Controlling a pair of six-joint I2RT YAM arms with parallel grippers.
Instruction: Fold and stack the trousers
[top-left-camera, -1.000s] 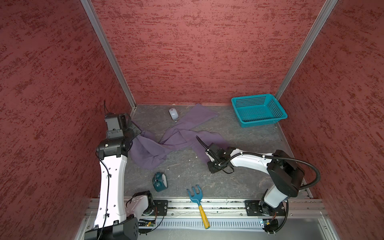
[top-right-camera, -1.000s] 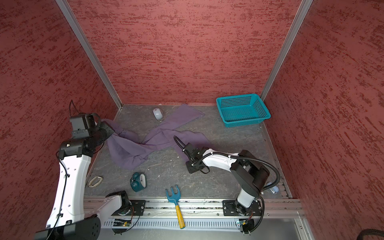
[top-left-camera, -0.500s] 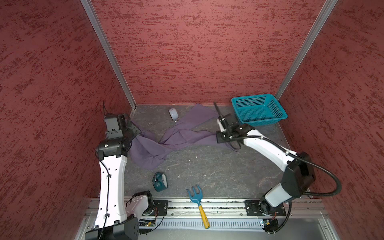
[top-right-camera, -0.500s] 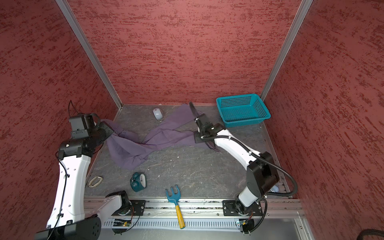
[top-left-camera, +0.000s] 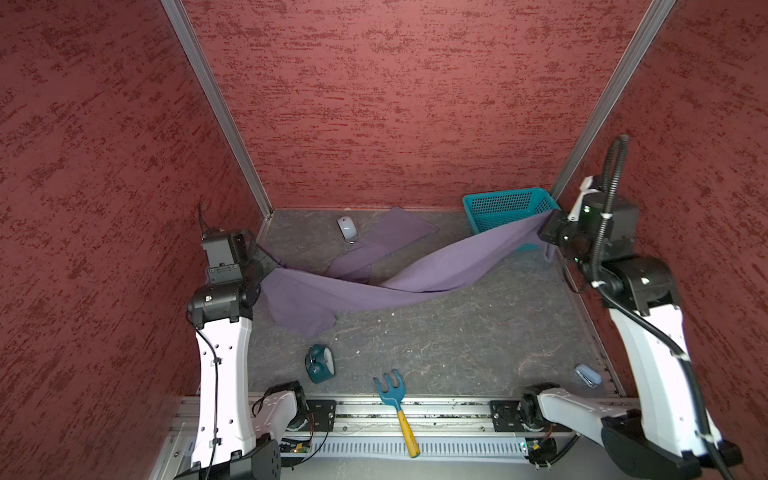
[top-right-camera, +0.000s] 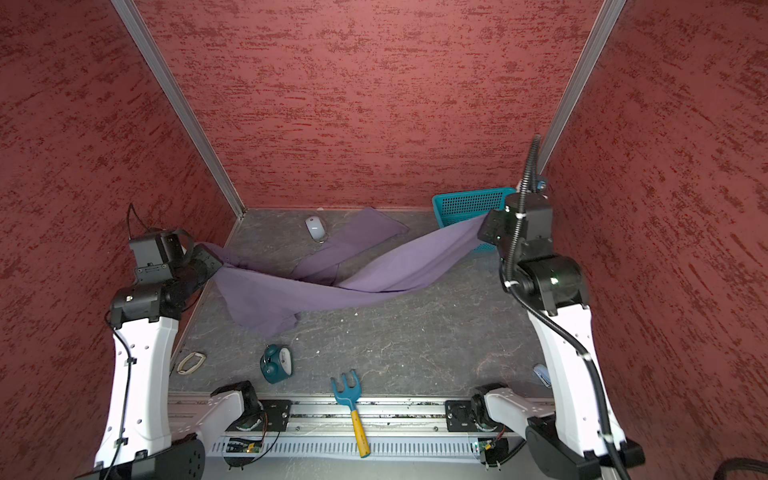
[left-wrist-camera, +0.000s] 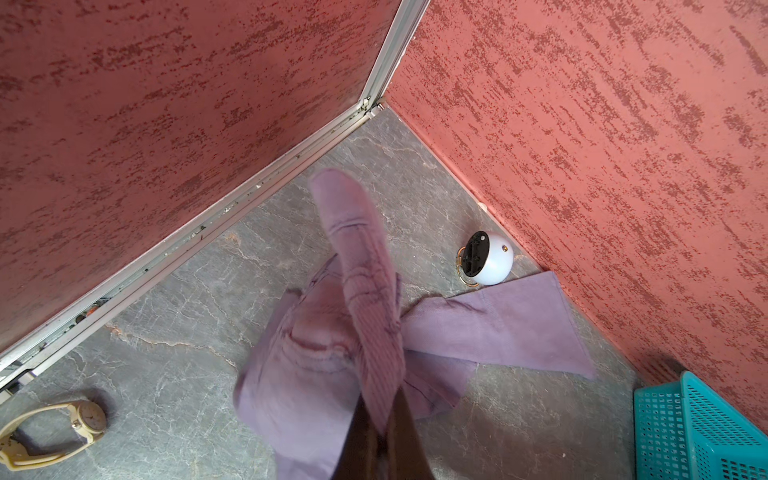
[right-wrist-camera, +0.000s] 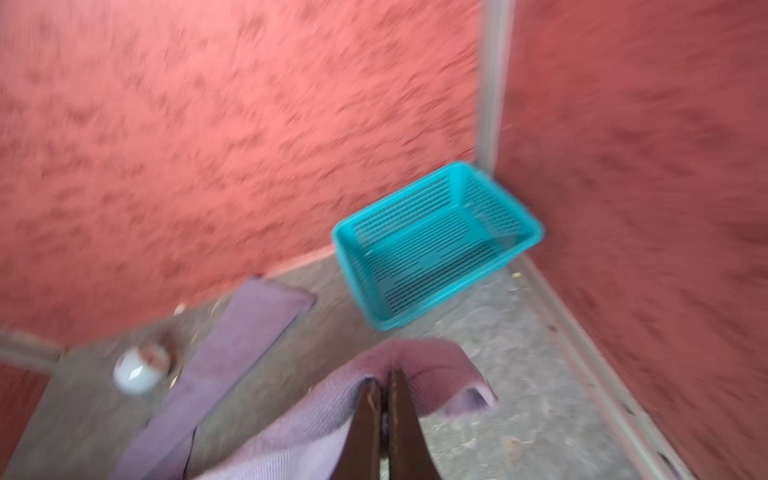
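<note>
Right wrist view, blurred: my right gripper is clamped on a ribbed fold of the soft purple-grey cloth trousers. The teal perforated plastic basket sits just beyond its fingertips. Left wrist view: my left gripper pinches a ribbed band beside a curved pocket seam. In both top views the cloth hangs twisted between my grippers, with one leg flat on the grey marbled tabletop.
</note>
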